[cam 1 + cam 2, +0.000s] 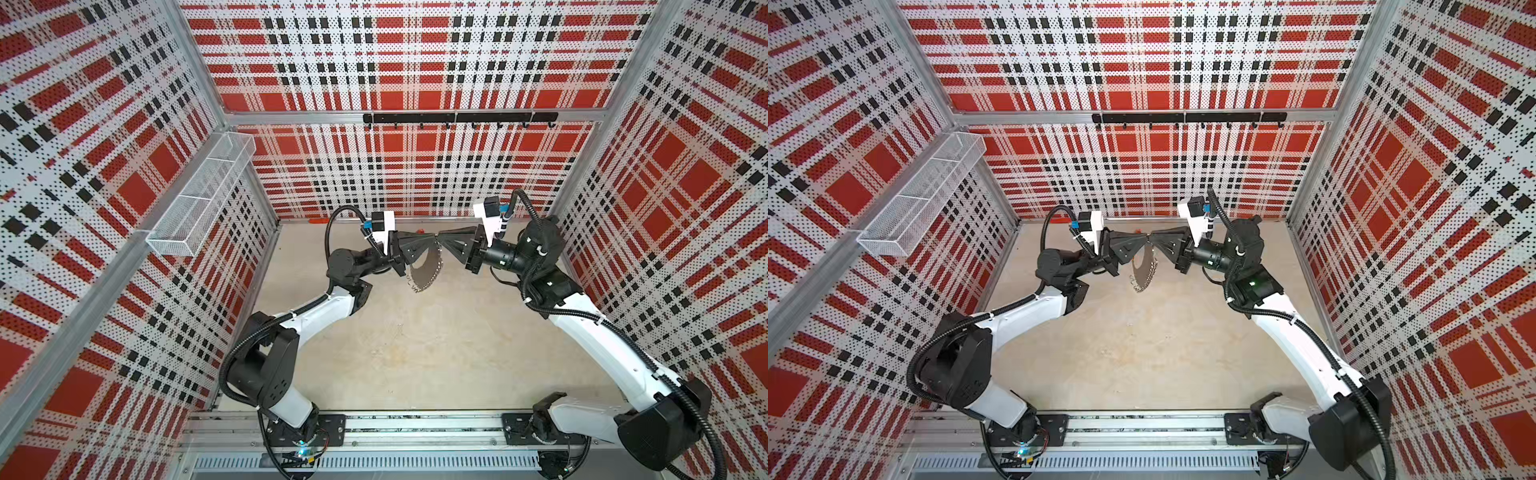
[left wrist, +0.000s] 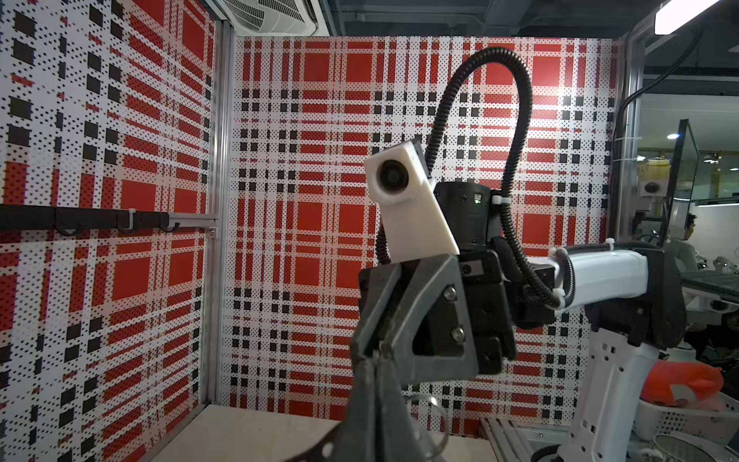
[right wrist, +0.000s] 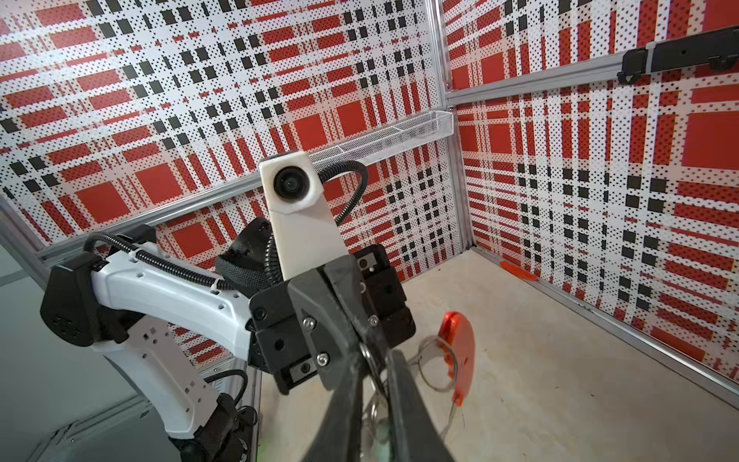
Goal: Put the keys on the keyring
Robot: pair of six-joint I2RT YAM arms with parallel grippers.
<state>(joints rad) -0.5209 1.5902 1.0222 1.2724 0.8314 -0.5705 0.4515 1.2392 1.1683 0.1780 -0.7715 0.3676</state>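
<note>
Both grippers meet tip to tip above the far middle of the table in both top views. My left gripper (image 1: 433,239) (image 1: 1144,237) is shut on the keyring (image 1: 428,266) (image 1: 1144,270), a grey hoop fringed with wire loops that hangs below it. The hoop's red segment (image 3: 460,352) shows beside a wire loop (image 3: 436,364). My right gripper (image 1: 441,240) (image 3: 376,360) is slightly open around the keys: small rings and the pale teal tag (image 3: 382,436) sit in the narrow gap between its fingers. The key's metal blade is hidden. In the left wrist view the left gripper (image 2: 374,358) is shut, with the hoop's band (image 2: 320,448) below it.
A white mesh basket (image 1: 199,195) hangs on the left wall. A black hook rail (image 1: 457,117) runs along the back wall, with an orange-red strip (image 1: 316,220) at its foot. The arms' base rail (image 1: 415,428) lines the front edge.
</note>
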